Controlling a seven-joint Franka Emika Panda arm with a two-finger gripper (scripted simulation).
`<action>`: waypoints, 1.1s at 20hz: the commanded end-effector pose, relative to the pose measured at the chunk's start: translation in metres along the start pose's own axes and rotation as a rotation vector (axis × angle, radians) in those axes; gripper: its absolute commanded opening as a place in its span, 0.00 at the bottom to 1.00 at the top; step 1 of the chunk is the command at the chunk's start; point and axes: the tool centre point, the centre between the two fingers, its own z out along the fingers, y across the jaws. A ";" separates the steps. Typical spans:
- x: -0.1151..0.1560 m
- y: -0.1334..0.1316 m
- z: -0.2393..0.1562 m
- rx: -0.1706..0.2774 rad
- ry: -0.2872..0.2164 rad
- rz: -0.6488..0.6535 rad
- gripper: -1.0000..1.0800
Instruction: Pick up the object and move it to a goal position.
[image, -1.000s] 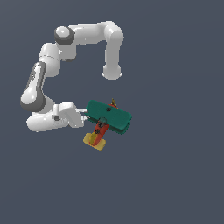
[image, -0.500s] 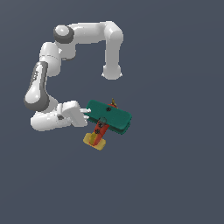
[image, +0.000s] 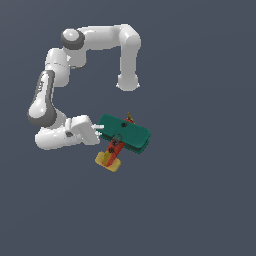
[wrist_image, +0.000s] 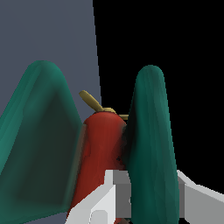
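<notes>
One biplane (image: 121, 136), fuselage diagonal, propeller up-right.

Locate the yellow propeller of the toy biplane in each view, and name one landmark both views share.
Exterior view: the yellow propeller peeks out just behind the far edge of the teal wings, above the picture's center.
Wrist view: the propeller sits near center, above the red body, between the two wings.
Shared landmark: the teal wings, with the pincer at one wing.

Simulated scene: flat featureless grey-blue ground (image: 200, 200), no furniture, walls; untextured rendered look.
</notes>
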 end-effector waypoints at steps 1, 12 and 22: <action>0.000 0.000 0.000 0.000 0.000 0.000 0.00; 0.008 0.040 0.007 0.001 0.001 0.001 0.00; 0.030 0.152 0.025 0.004 0.005 0.006 0.00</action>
